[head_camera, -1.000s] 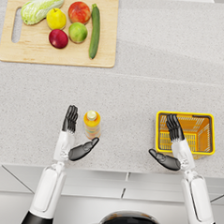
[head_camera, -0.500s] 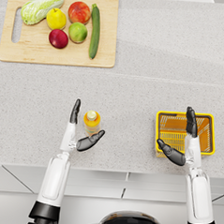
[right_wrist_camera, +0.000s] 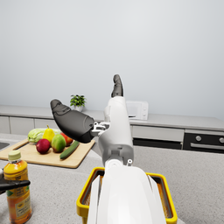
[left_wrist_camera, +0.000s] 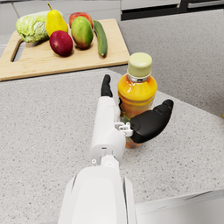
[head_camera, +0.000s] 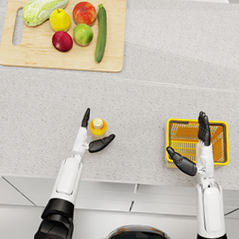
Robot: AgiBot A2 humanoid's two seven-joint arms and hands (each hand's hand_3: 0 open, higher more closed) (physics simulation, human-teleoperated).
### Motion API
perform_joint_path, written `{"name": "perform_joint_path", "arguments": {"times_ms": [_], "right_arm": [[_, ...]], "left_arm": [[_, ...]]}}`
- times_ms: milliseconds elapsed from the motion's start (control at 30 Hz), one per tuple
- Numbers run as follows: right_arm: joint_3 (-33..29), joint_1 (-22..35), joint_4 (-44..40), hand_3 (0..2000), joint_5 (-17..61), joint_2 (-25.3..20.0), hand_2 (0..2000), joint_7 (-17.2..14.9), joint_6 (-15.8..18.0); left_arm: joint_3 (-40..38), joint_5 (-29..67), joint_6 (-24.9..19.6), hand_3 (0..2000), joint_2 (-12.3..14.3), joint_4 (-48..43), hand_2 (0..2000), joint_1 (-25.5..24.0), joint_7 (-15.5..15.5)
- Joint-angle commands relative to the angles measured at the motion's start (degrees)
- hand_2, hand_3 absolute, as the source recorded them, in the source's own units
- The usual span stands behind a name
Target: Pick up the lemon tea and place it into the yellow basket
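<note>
The lemon tea bottle point(head_camera: 98, 126) point(left_wrist_camera: 136, 94) point(right_wrist_camera: 17, 192), orange-yellow with a pale cap, stands upright on the grey counter. My left hand point(head_camera: 92, 138) point(left_wrist_camera: 131, 116) is open around it, fingers on one side and thumb on the other, close to its sides; a firm grip does not show. The yellow basket point(head_camera: 218, 129) point(right_wrist_camera: 168, 210) sits at the right near the counter's front edge. My right hand point(head_camera: 195, 148) point(right_wrist_camera: 94, 111) is open above the basket's near left part, fingers spread, holding nothing.
A wooden cutting board point(head_camera: 60, 62) point(left_wrist_camera: 35, 61) at the far left carries a cabbage, pear, apples, a green fruit and a cucumber point(head_camera: 101, 32). The counter's front edge point(head_camera: 137, 182) runs just below both hands.
My left hand has moved forward to bracket the bottle, thumb now past its near side. My right hand has risen and turned over the basket's edge.
</note>
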Motion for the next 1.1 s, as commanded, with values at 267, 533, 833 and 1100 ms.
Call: {"name": "perform_joint_path", "arguments": {"times_ms": [267,533,833,1100], "right_arm": [[0.21,0.29,-0.29,0,0.00,-1.05,0,0.00,0.00],[7.80,0.38,-3.83,0,-0.01,-2.17,0,0.00,0.00],[13.51,3.40,-9.77,0,5.08,-5.31,0,0.00,0.00],[17.62,8.23,-14.95,0,11.12,-9.44,0,-0.02,0.61]], "left_arm": [[-0.59,0.08,-0.35,1960,2.69,7.35,2000,5.00,-0.11],[-1.64,0.05,-5.11,2000,2.04,-31.49,2000,-0.57,0.30],[4.01,0.01,-5.95,2000,5.50,-42.68,2000,2.29,0.17],[13.07,0.07,-6.01,2000,5.96,-44.82,2000,0.88,0.11]]}}
